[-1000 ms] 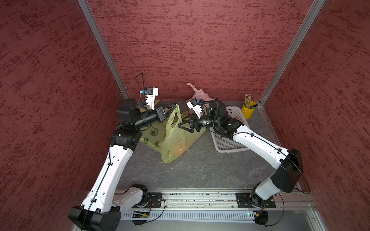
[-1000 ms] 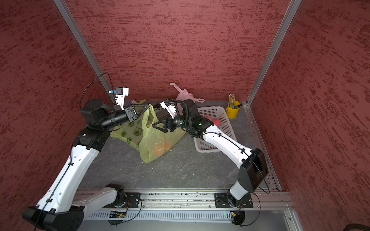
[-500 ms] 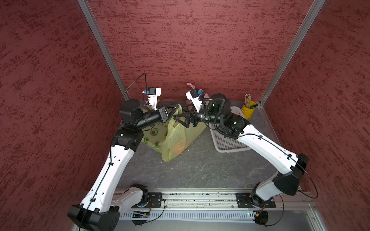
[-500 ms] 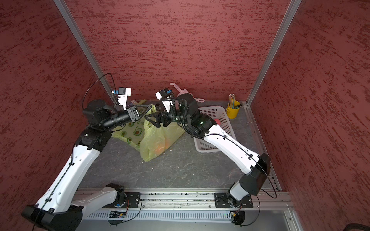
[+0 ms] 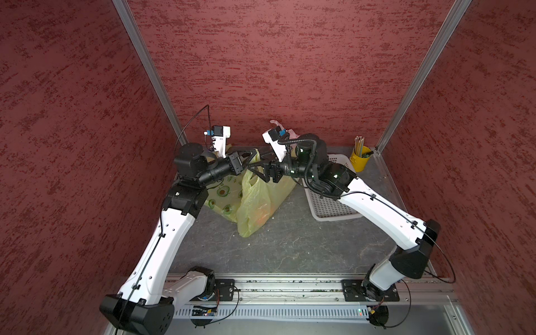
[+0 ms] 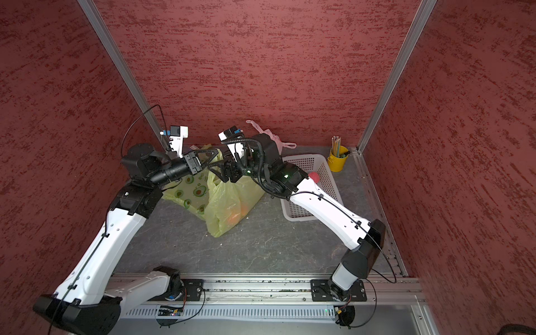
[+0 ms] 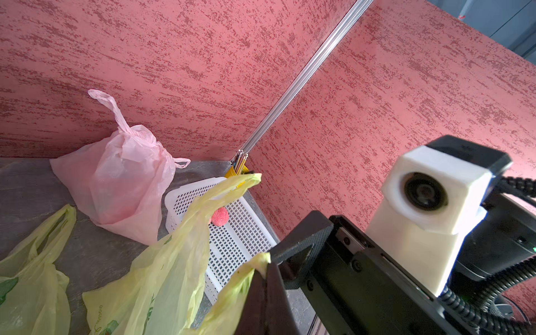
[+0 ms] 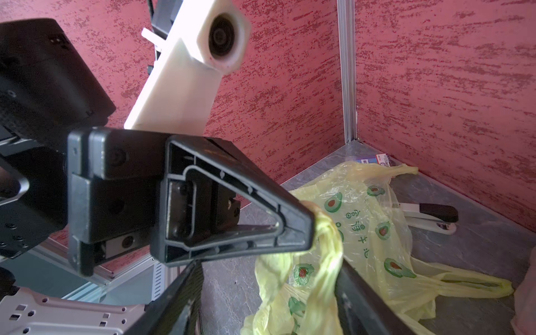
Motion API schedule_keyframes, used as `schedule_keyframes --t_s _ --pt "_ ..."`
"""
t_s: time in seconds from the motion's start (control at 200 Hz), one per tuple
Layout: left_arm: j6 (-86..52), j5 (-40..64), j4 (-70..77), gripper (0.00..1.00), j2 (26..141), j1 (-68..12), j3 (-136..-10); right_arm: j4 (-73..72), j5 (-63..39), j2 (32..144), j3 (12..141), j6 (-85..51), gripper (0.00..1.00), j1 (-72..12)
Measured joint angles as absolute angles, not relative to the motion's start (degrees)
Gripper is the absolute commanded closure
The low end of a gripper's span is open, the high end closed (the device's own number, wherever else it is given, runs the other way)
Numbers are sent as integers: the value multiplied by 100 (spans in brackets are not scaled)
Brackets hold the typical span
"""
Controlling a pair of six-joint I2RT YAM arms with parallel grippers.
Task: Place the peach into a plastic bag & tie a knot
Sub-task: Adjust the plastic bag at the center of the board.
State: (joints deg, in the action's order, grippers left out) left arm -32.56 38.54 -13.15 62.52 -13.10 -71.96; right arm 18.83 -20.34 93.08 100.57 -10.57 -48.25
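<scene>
Through the yellow bag (image 5: 251, 200), the peach (image 5: 260, 217) is an orange blur.

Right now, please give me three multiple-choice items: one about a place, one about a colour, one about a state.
1. The yellow cup stands: A) at the front rail; B) in the far corner beside the white basket; C) under the left arm.
2. The tied bag by the back wall is: A) pink; B) blue; C) black.
3. The left gripper is: A) open; B) shut on a pencil; C) shut on the yellow bag's handle.
B: a top view shows it. A: clear in the left wrist view. C: the right wrist view shows its jaws pinching the handle.
</scene>
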Motion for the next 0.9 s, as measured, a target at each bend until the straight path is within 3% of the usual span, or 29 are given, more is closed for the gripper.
schedule_keyframes --t_s 0.185,0.406,0.561,0.656,0.761,0.811,0.857,0.902 --pt "-3280 4066 -1280 100 6246 -1369 -7196 2021 -1828 9295 9870 -965 32 -4829" --pt "-3336 4169 -1278 100 6246 -1374 -7196 2095 -1754 9310 9839 -972 26 -4829" --pt "-3409 4171 -1227 100 6246 -1385 -7190 2060 -1756 9393 9889 -1070 29 -4834" --pt "-3470 4169 -1155 100 6248 -1385 -7166 2038 -1741 9529 9974 -1135 43 -4842" --pt "-3535 4169 -1103 100 6248 -1389 -7135 1981 -1636 9647 10012 -1240 72 -4862" --pt "-3555 4169 -1070 100 6254 -1389 -7120 1946 -1586 9666 10012 -1210 81 -4873" --pt "-3564 4169 -1055 86 6259 -1389 -7111 1925 -1540 9668 10012 -1282 87 -4880" --pt "-3544 4171 -1044 59 6259 -1389 -7102 1881 -1494 9668 10012 -1288 90 -4882"
